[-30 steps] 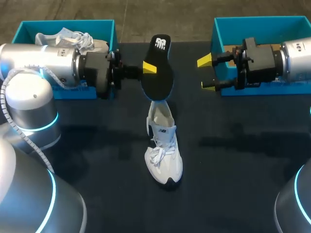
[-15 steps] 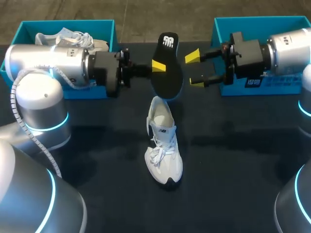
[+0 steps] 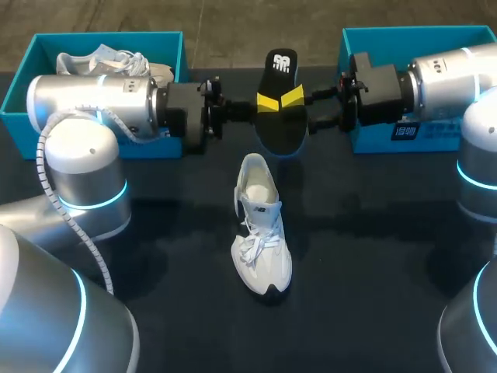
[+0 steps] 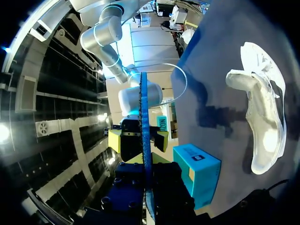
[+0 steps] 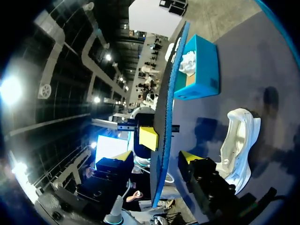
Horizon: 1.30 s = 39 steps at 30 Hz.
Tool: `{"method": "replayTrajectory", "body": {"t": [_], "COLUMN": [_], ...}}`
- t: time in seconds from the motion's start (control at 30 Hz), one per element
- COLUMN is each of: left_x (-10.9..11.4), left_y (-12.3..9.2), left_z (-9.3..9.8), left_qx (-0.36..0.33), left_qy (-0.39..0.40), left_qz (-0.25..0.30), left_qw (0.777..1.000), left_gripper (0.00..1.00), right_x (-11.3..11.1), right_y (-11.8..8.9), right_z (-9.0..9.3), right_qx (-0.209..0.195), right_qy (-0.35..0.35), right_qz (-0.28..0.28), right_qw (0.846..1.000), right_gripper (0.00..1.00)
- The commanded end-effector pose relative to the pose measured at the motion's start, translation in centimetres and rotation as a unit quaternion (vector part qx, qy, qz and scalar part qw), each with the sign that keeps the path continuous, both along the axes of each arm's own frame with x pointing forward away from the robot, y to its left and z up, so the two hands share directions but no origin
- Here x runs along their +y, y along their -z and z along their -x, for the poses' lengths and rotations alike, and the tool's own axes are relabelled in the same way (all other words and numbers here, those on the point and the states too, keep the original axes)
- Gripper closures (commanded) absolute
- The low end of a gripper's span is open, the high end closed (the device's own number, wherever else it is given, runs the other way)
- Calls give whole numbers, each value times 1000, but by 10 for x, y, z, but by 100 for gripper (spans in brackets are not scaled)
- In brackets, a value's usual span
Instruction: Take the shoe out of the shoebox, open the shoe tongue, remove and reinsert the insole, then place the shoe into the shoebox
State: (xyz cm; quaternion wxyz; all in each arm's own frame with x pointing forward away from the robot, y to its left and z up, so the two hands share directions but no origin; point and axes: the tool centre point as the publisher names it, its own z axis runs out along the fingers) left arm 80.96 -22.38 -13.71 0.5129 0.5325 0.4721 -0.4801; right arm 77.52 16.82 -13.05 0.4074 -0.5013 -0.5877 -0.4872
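Head view: right arm closes in on the held insole

Both arms have shifted over the last second. My left arm (image 3: 101, 105) has carried the insole (image 3: 280, 134) away from the shoe (image 3: 260, 233). It was hanging just above the shoe's heel opening; now it is held in the air beyond the heel and a little to my right. My right arm (image 3: 446, 74) has come in from well right of the shoe until its fingers straddle the same insole. The left gripper (image 3: 266, 102) stays clamped on the insole at its middle. The right gripper (image 5: 169, 149) is still spread: in its wrist view its two yellow tips stand clear of the insole, one on each side. The shoe has not moved.

I judge this to be a handover or re-grip. The insole is already out and the shoe stands with its mouth wide, so reinsertion is likely next once the right fingers close.

The dark table (image 3: 388, 256) carries the shoe near its middle, toe towards the robot. Beyond the shoe are two teal boxes, the left shoebox (image 3: 31, 58) and the right shoebox (image 3: 404, 35). A second white shoe (image 3: 101, 61) lies in the left one.
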Motion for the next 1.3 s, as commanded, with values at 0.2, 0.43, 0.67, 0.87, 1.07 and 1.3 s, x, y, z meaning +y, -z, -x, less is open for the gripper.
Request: {"method": "replayTrajectory", "body": {"t": [0.2,0.43,0.67,0.87,1.07,1.3], "left_x": [-1,-3,-3,-2,11,45], "left_y": [-1,-2,0,-1,-4,-3], "left_z": [0,0,0,0,-2,-5], "left_qx": [-2,-3,-3,1,12,23], "left_qy": [-6,-7,-7,-14,-1,-3], "left_qz": [9,12,12,15,-2,-34], "left_qw": [1000,1000,1000,1000,1000,999], "left_gripper": [100,100,100,0,0,0], "right_x": [2,3,4,4,-5,-13], "right_y": [2,4,5,7,8,12], "right_z": [3,5,5,6,1,-8], "right_qx": [0,0,-2,-10,-49,-80], "right_qy": [6,8,11,10,12,8], "right_qz": [-2,-7,-13,-16,-16,-6], "right_qw": [1000,1000,1000,1000,999,997], "right_gripper": [58,72,100,100,100,100]}}
